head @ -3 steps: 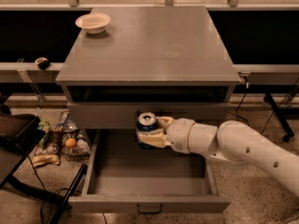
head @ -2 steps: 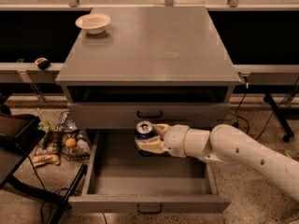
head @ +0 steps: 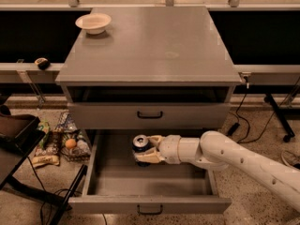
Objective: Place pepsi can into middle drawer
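Reaching in from three o'clock, the hand point(head: 143, 153) has its fingers clamped around the upright pepsi can point(head: 139, 142). It holds the can above the open middle drawer point(head: 150, 185), near the back wall at eleven o'clock. A white bowl point(head: 93, 22) sits at ten o'clock on the counter point(head: 154, 50) above.

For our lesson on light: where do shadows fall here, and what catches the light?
Camera view: warm, dim overall light; the grey cabinet top is brightest, the white bowl throws a soft shadow; the open grey middle drawer darkens towards its back; the white gripper, above that drawer, holds the dark blue pepsi can, whose silver top glints.
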`<state>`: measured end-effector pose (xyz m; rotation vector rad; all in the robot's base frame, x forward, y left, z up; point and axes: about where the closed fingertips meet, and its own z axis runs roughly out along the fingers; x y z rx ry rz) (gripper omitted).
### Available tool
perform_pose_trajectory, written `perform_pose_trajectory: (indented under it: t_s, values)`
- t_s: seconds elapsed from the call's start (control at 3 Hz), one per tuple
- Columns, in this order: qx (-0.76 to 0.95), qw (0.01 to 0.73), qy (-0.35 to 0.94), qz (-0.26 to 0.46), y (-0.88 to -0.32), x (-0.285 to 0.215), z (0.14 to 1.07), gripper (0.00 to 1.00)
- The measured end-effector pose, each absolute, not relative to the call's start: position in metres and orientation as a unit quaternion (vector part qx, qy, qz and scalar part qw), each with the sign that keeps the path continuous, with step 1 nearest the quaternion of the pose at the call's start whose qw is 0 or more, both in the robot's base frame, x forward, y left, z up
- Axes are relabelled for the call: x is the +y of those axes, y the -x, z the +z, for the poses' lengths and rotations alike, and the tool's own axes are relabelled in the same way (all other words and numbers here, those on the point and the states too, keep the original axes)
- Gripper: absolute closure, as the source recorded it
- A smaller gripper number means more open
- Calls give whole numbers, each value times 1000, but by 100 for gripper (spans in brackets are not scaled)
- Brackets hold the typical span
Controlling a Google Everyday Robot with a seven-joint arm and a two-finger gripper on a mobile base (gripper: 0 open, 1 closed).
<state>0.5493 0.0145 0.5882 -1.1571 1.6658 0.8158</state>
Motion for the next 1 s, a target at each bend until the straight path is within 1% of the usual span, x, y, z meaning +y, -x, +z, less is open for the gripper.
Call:
perform_pose_trajectory:
  t_s: [0.67,1.0]
  values:
    - [622,459,496,394,-553,51,508,100]
    - [622,459,496,394,-554,51,508,100]
